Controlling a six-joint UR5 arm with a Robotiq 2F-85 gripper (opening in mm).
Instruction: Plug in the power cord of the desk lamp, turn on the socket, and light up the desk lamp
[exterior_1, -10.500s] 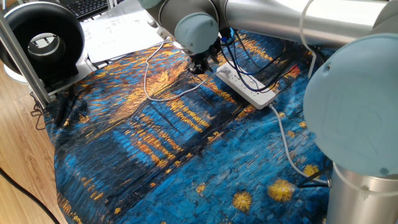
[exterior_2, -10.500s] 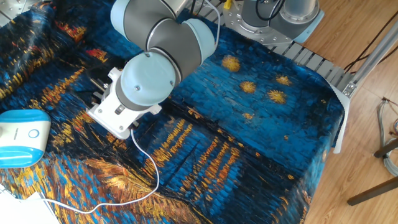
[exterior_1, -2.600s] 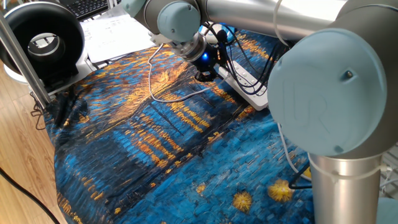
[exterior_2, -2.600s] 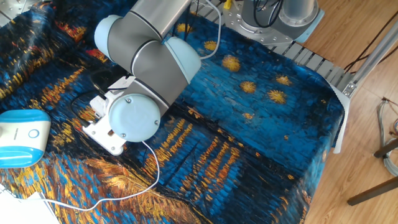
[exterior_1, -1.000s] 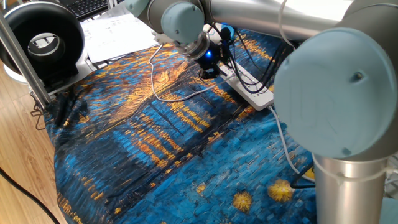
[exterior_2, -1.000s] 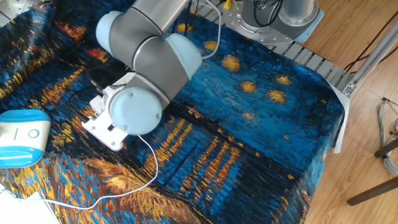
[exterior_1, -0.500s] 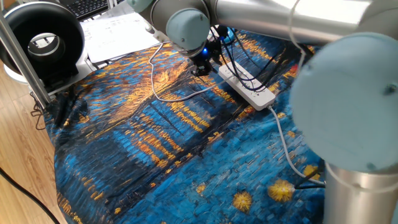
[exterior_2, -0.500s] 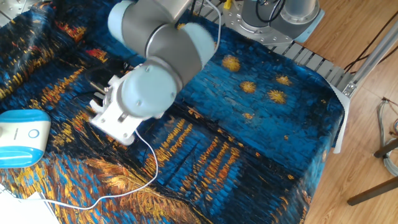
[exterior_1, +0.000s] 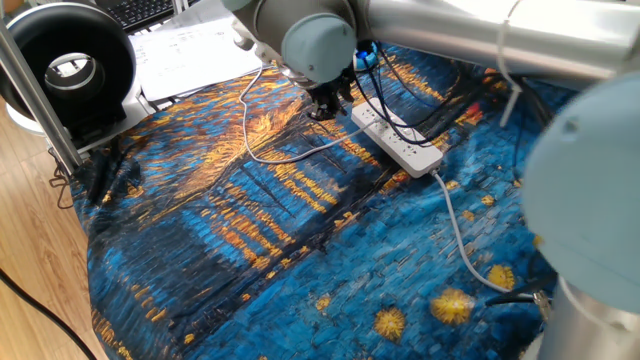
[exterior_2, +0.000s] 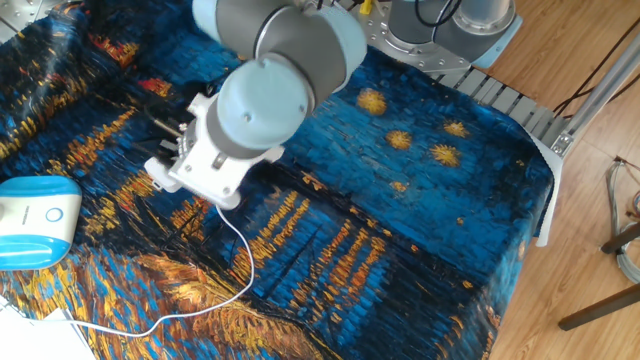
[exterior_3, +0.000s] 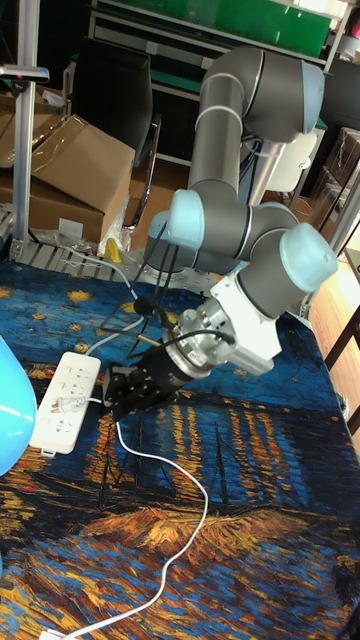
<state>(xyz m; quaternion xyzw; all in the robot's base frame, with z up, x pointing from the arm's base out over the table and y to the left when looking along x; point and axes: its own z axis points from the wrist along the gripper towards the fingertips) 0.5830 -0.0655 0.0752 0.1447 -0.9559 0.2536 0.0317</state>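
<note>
The socket (exterior_1: 398, 138) is a long white strip lying on the blue painted cloth, also seen at the left of the tall view as the socket (exterior_3: 64, 402). My gripper (exterior_1: 320, 107) hangs just off its far end, black fingers pointing down. In the tall view the gripper (exterior_3: 113, 394) sits right beside the strip's edge, empty, near the plug end of the power cord (exterior_3: 193, 497). The thin white power cord (exterior_1: 270, 156) loops away over the cloth. The wrist hides the fingers in the other fixed view, where the cord (exterior_2: 246, 276) trails towards the blue and white desk lamp (exterior_2: 35, 220).
A thick pale-grey cable (exterior_1: 456, 222) runs from the strip's near end. Black cables (exterior_1: 405, 110) lie over and behind the strip. A black round device (exterior_1: 68, 66) and papers (exterior_1: 185, 50) sit at the back left. The table edge (exterior_2: 545, 190) is at the left.
Over the last second the wrist has turned back, hiding its blue light. The gripper has shifted slightly left, off the strip's end, holding nothing. The strip has not moved.
</note>
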